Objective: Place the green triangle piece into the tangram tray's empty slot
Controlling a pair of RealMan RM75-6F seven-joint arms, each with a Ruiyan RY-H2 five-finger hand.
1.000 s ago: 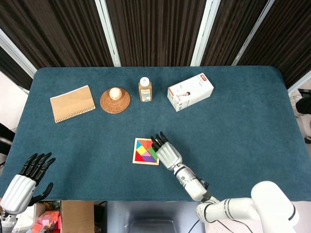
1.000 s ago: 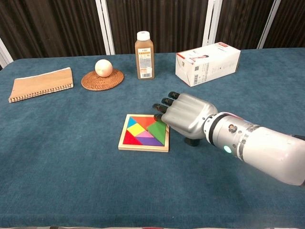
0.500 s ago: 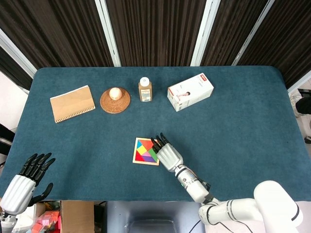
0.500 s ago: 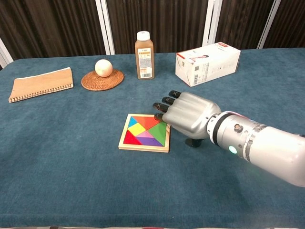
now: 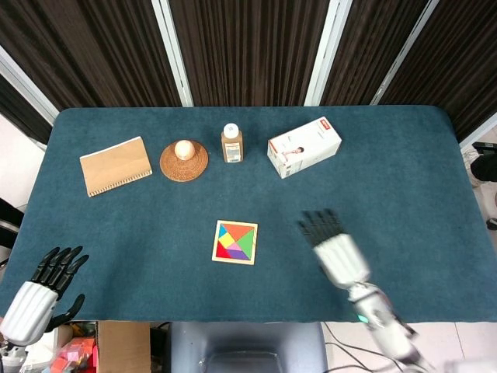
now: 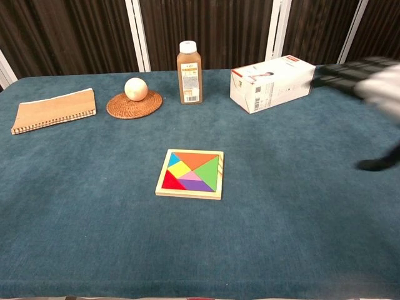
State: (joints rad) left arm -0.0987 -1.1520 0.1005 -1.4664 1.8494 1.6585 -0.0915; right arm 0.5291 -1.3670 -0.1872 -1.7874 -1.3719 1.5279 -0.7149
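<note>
The wooden tangram tray (image 5: 234,242) (image 6: 190,174) lies flat at the table's middle, all its coloured pieces seated. The green triangle piece (image 5: 245,244) (image 6: 207,170) sits in the tray's right side, level with the others. My right hand (image 5: 335,249) (image 6: 369,81) hovers blurred to the right of the tray, well apart from it, fingers spread and holding nothing. My left hand (image 5: 37,285) hangs open off the table's near left corner, empty.
Along the back stand a tan notebook (image 5: 116,165), a ball on a wicker coaster (image 5: 184,159), a brown bottle (image 5: 231,144) and a white box (image 5: 304,147). The blue table (image 5: 404,179) fills the view.
My right hand has lifted off the tray's right edge and swung away to the right, leaving the green triangle seated in the tray. The left hand has not moved.
</note>
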